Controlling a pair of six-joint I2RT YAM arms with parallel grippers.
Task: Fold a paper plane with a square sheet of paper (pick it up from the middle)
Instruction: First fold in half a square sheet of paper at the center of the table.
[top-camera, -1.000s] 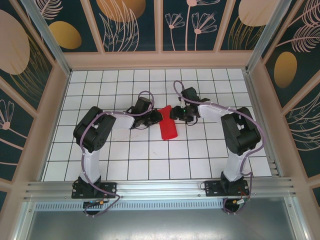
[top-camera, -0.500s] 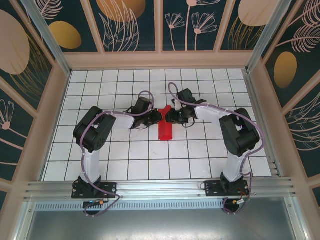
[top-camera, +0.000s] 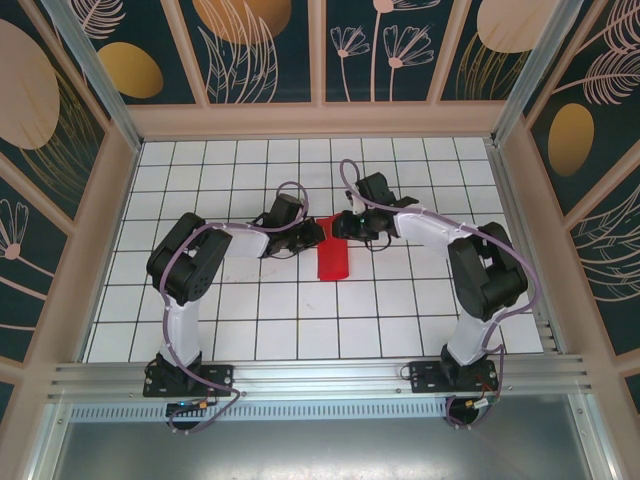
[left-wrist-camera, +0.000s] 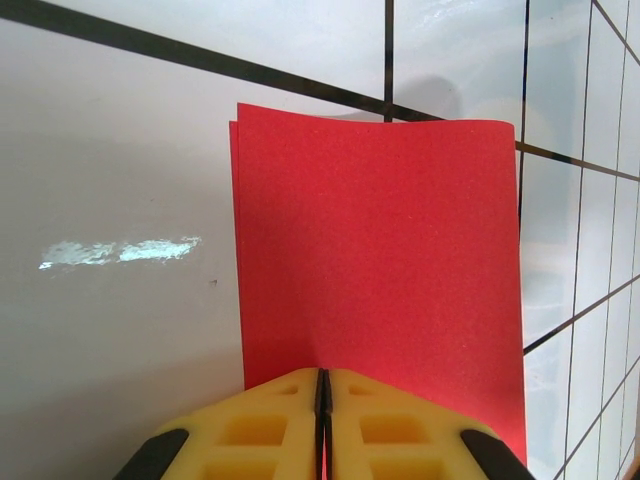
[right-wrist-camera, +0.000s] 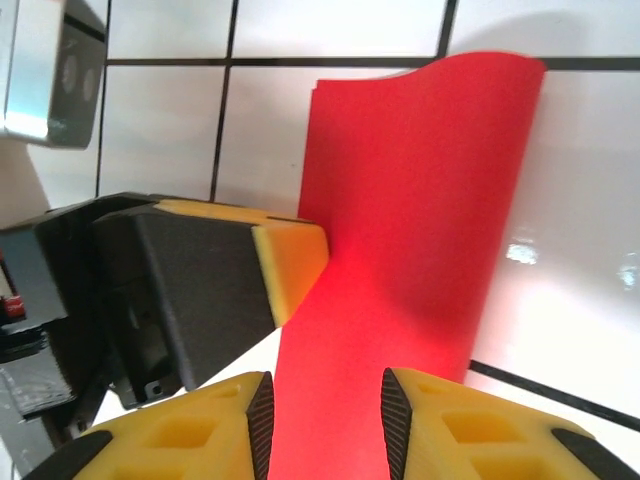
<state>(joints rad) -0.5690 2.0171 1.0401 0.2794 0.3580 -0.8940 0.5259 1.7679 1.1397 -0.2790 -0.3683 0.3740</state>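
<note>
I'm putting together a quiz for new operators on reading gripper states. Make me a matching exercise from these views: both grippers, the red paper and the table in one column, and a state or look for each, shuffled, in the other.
Things:
1. left gripper
2. right gripper
3. sheet of paper
4. table

States or looks:
a. white tiles with dark lines
b. jaws apart, the paper running between them
c. bright red, doubled over in two layers
d. jaws shut on the paper's edge

Pairs: 1-d, 2-b, 3-c, 4-a
</note>
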